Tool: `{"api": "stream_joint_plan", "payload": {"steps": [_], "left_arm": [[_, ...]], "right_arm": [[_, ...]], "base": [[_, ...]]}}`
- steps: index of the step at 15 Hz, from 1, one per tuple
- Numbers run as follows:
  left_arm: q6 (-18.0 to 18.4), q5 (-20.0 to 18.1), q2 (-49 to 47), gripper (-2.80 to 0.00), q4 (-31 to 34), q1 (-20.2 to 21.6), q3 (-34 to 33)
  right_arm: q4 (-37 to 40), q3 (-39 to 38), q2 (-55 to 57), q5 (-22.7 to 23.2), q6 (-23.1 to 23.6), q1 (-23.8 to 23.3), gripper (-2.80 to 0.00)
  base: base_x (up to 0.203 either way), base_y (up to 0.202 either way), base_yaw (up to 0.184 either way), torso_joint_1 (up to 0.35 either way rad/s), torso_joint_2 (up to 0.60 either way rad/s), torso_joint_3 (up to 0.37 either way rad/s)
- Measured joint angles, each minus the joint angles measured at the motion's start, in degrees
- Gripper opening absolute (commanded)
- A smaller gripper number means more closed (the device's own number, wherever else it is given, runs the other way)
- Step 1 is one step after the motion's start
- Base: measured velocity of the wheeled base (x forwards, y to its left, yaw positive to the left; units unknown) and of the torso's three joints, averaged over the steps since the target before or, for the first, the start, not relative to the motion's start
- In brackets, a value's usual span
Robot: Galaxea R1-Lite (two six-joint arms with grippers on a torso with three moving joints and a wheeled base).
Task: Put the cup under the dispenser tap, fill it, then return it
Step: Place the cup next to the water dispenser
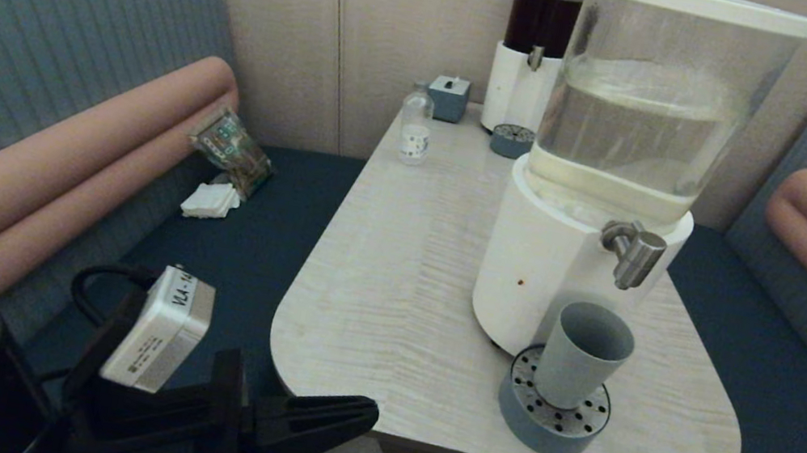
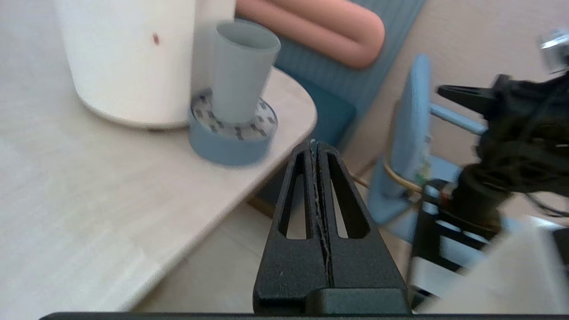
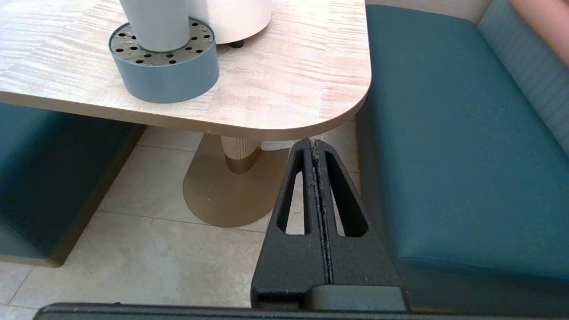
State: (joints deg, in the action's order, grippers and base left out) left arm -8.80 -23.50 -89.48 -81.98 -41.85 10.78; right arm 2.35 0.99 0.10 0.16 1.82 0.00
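The grey-blue cup (image 1: 583,355) stands upright on a round blue perforated drip tray (image 1: 551,419), directly below the brushed-metal dispenser tap (image 1: 633,253) of the large clear-tank dispenser (image 1: 632,134). The cup (image 2: 242,71) and the tray (image 2: 231,133) also show in the left wrist view, and the tray (image 3: 164,66) in the right wrist view. My left gripper (image 1: 368,413) is held level, shut and empty, at the table's near left edge, well short of the cup. My right gripper (image 3: 314,143) is shut and empty, low beside the table's near right corner, and is out of the head view.
A clear bottle with white label (image 1: 415,126), a small blue box (image 1: 448,97) and a dark-liquid dispenser (image 1: 536,44) with its own drip tray (image 1: 511,140) stand at the table's far end. Blue bench seats (image 1: 794,390) flank the table (image 1: 395,274). The table's pedestal base (image 3: 231,186) stands on tiled floor.
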Motion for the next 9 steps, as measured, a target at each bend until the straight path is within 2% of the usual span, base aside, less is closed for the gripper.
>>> {"api": "stream_joint_plan", "payload": {"steps": [2, 7, 8, 9], "left_arm": [[1.69, -1.02, -4.6, -2.8, -4.78, -0.09, 1.37], [2.79, -2.46, -10.37, -2.8, -5.22, 0.07, 6.01], [3.26, -2.62, -11.3, 0.0, -5.23, 0.1, 7.18], [3.83, -3.33, -12.22, 0.0, -5.22, 0.13, 8.51]], "right_arm": [[0.01, 0.0, 0.0, -0.02, 0.0, 0.0, -2.8], [0.0, 0.0, 0.0, -0.04, 0.0, 0.0, -2.8], [-0.01, 0.0, 0.0, -0.02, 0.0, 0.0, -2.8], [-0.01, 0.0, 0.0, -0.02, 0.02, 0.0, -2.8]], "base": [[0.0, 0.0, 0.0, 0.0, 0.0, 0.0], [0.0, 0.0, 0.0, 0.0, 0.0, 0.0], [0.0, 0.0, 0.0, 0.0, 0.0, 0.0], [0.0, 0.0, 0.0, 0.0, 0.0, 0.0]]}}
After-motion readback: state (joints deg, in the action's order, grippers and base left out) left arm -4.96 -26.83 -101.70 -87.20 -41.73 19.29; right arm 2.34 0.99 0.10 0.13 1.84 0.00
